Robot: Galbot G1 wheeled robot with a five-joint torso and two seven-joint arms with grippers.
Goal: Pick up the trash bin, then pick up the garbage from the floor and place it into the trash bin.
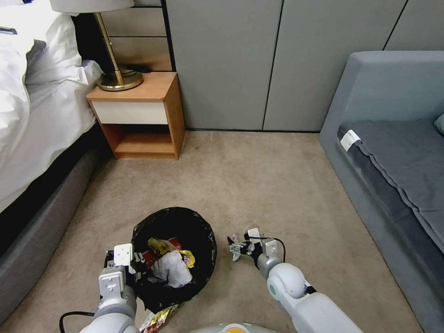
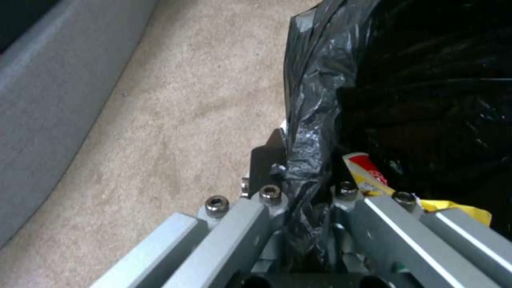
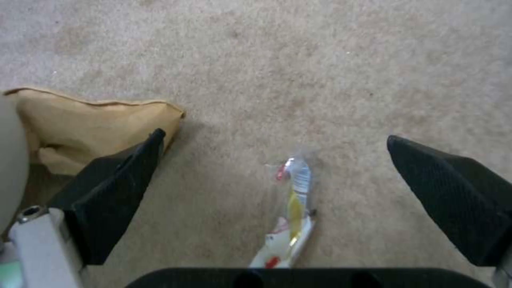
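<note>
Left gripper (image 2: 307, 192) pinching trash bin (image 1: 203, 240) liner, right gripper (image 3: 277, 176) spread above wrapper (image 3: 291, 216)

One trash bin (image 1: 203, 222), one brown paper bag (image 3: 80, 120), one small wrapper (image 3: 293, 200), two robot arms.

Even, soft indoor light; faint shadows on the carpet (image 1: 259, 185). Wrist views blur softly; glare streaks the black bag liner (image 2: 309, 100). The head view's edges bow.
</note>
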